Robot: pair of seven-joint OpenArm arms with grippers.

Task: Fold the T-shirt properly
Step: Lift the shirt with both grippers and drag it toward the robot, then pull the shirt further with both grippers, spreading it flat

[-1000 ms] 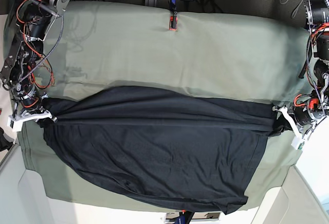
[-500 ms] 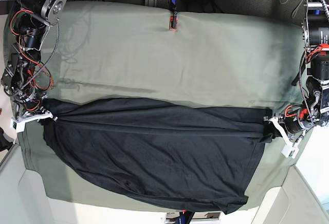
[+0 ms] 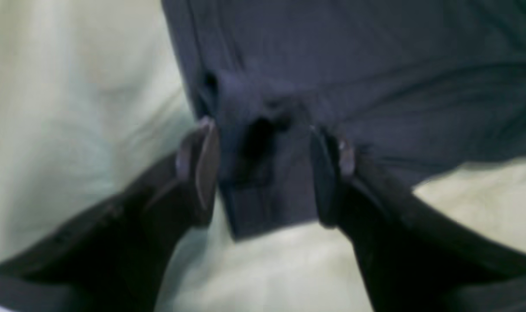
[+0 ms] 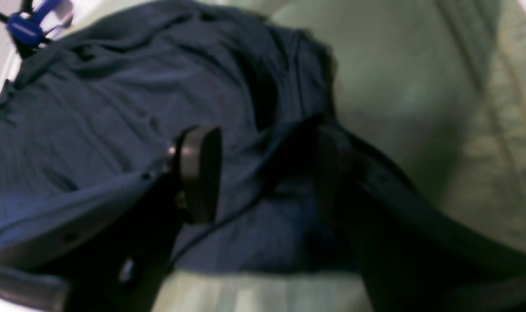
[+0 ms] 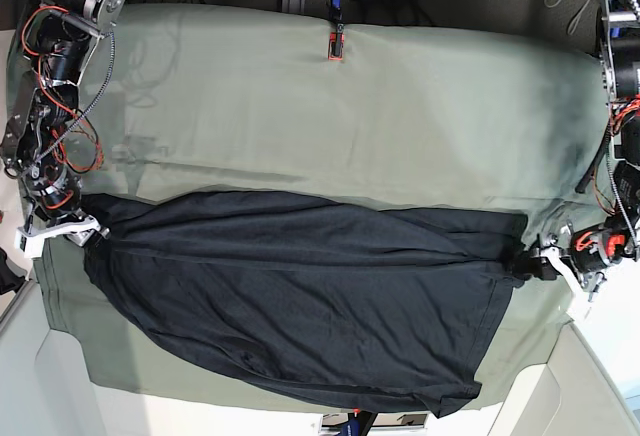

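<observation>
Both tools, left tool (image 3: pixel 263 173) and right tool (image 4: pixel 263 173), stand open, gripping nothing; the thin dark charcoal knit T-shirt (image 5: pixel 300 296) lies between their fingers, so retreating fingers may drag its fold apart.

Both grippers now spread open: left gripper (image 3: pixel 263 173) jaws straddle T-shirt (image 5: pixel 300 296) edge unpinched, right gripper (image 4: pixel 263 173) likewise. Shirt's stretched fold line slackens, drops onto tablecloth (image 5: pixel 350 126).

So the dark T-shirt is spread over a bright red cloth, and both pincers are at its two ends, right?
Not quite: the cloth under the T-shirt is sage green, not red, as the base view shows. The left pincer and right pincer are indeed at the shirt's two ends.
</observation>
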